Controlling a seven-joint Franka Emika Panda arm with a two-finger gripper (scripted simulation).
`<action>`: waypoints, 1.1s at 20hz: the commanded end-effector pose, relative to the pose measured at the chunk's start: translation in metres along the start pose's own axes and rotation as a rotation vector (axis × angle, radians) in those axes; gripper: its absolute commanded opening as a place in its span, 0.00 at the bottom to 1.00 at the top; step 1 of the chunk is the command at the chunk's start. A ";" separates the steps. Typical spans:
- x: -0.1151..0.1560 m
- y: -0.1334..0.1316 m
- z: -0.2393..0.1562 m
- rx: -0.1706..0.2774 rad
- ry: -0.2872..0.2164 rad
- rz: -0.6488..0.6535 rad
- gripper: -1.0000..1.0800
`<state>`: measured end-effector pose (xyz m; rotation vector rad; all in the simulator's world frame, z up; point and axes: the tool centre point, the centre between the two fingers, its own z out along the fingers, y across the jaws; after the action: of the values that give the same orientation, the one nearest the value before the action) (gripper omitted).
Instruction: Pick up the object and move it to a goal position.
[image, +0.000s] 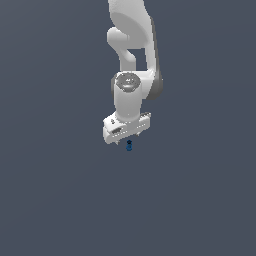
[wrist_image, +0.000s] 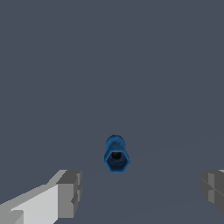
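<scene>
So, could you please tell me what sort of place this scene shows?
Most likely a bare simulated test scene, not a real room: a featureless grey surface fills both views, and the only things present are the white Panda arm, its open gripper and a tiny blue object lying between the fingers.

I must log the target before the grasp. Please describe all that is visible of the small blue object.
The blue object is tiny, with a hexagonal end around a dark hole and a rounded part behind it. It looks smooth, like plastic. It sits on the plain grey surface, just below the open pincer, between its fingers and untouched by them.
</scene>
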<state>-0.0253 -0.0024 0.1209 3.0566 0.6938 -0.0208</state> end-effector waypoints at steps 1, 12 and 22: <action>-0.002 -0.003 0.007 0.000 0.004 -0.068 0.96; -0.007 -0.013 0.026 0.002 0.014 -0.241 0.96; -0.007 -0.014 0.033 0.002 0.014 -0.256 0.96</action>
<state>-0.0379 0.0064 0.0906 2.9499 1.0798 0.0002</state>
